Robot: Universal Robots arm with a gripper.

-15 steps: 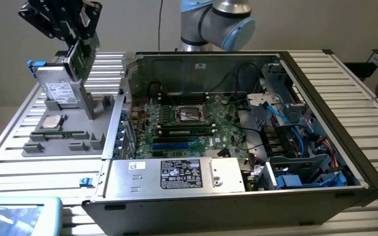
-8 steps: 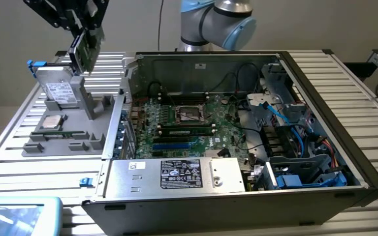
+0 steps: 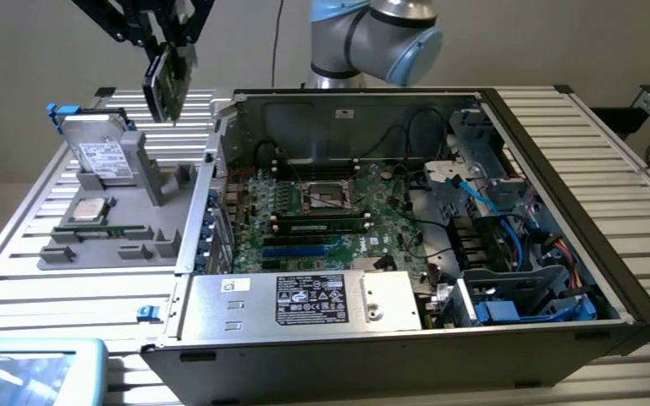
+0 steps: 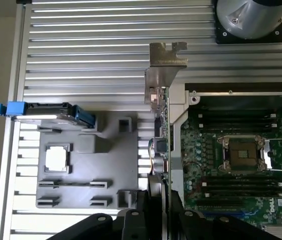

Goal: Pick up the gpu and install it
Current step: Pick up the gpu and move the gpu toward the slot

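Note:
The gpu point(image 3: 167, 82) hangs on edge in the air, above the grey parts holder point(image 3: 122, 245) and just off the open computer case's point(image 3: 551, 334) wall on the exterior view's left. My gripper point(image 3: 170, 49) is shut on the card's upper edge. In the wrist view the gpu point(image 4: 164, 132) appears edge-on, with its silver end bracket point(image 4: 167, 62) at the far end and the black fingers point(image 4: 178, 212) clamping it. The card lies roughly over the case's side wall, beside the motherboard point(image 4: 241, 155).
The holder carries a hard drive point(image 3: 105, 156) standing upright, a CPU point(image 3: 88, 210) and a thin memory stick point(image 3: 105, 227). The motherboard point(image 3: 314, 211) lies inside the case, with the power supply point(image 3: 302, 300) at the front and blue cables point(image 3: 506, 245) on the right. The arm's base point(image 3: 359, 42) stands behind the case.

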